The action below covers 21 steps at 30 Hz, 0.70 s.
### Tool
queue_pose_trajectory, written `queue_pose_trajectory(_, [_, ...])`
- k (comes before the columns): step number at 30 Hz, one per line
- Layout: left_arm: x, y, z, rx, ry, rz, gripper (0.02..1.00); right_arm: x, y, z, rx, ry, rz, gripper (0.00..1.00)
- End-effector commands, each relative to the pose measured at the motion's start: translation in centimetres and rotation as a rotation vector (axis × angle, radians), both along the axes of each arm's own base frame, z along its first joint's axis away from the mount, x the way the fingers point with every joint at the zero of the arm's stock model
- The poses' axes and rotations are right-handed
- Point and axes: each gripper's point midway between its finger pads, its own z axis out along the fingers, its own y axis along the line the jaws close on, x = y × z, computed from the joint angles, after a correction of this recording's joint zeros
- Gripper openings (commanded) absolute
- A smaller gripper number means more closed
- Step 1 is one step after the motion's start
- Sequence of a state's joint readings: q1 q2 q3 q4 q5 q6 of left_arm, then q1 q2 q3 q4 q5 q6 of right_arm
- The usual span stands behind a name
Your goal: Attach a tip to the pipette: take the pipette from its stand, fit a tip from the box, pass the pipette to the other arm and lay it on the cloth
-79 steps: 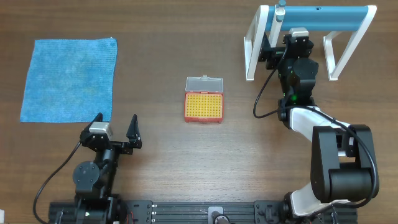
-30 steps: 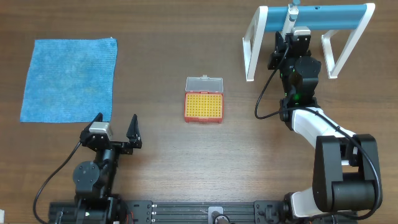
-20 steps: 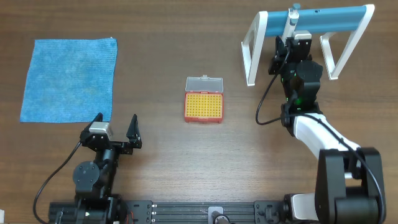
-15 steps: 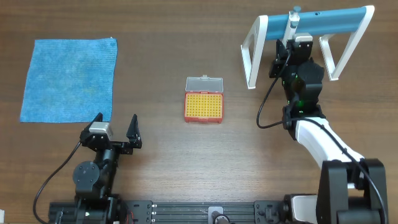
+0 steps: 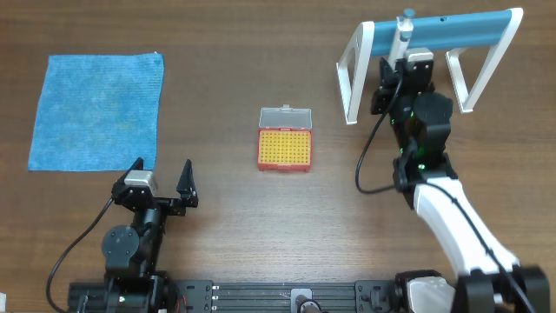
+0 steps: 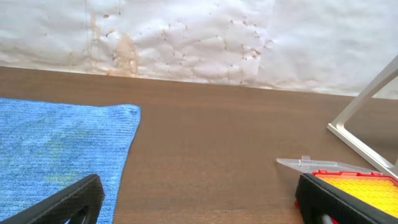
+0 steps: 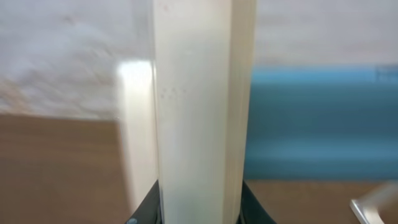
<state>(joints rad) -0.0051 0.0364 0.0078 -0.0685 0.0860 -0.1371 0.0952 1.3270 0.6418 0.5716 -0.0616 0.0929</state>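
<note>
The right arm reaches out full to the stand, the right gripper clenched on the pipette lifted off it. Well away from the stand, the left gripper sits above the table with its fingers spread.

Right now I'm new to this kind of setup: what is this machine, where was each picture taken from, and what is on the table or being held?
These are two robot arms standing at one edge of a wooden table. One picture looks down from above; the other two come from a camera on each arm's wrist. On the table are a blue cloth, an open box of yellow pipette tips and a blue-and-white stand. The left hand rests open and empty near the cloth. The right hand is closed around the white pipette, up at the stand.
</note>
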Motion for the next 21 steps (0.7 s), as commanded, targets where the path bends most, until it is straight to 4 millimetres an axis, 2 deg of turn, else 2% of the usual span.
queue_pose_trajectory(1, [0.0,0.1,-0.2,-0.011,0.008,0.007,0.996,-4.2,4.4,2.5,0.022,-0.140,0.124,0.082])
queue_pose_trajectory(5, [0.0,0.1,-0.2,-0.011,0.008,0.007,0.996,-9.2,8.7,2.6,0.073,-0.333,0.285,0.082])
queue_pose_trajectory(8, [0.0,0.1,-0.2,-0.011,0.008,0.007,0.996,-10.8,10.3,0.5,0.084,-0.332,0.345,0.082])
queue_pose_trajectory(10, [0.0,0.1,-0.2,-0.011,0.008,0.007,0.996,-10.8,11.5,-0.3,0.086,-0.323,0.377,0.082])
queue_pose_trajectory(16, [0.0,0.1,-0.2,-0.011,0.008,0.007,0.996,-11.0,15.6,-0.4,0.092,-0.355,0.558,0.080])
queue_pose_trajectory(21, [0.0,0.1,-0.2,-0.011,0.008,0.007,0.996,-9.6,17.8,-0.7,0.179,-0.307,0.600,0.084])
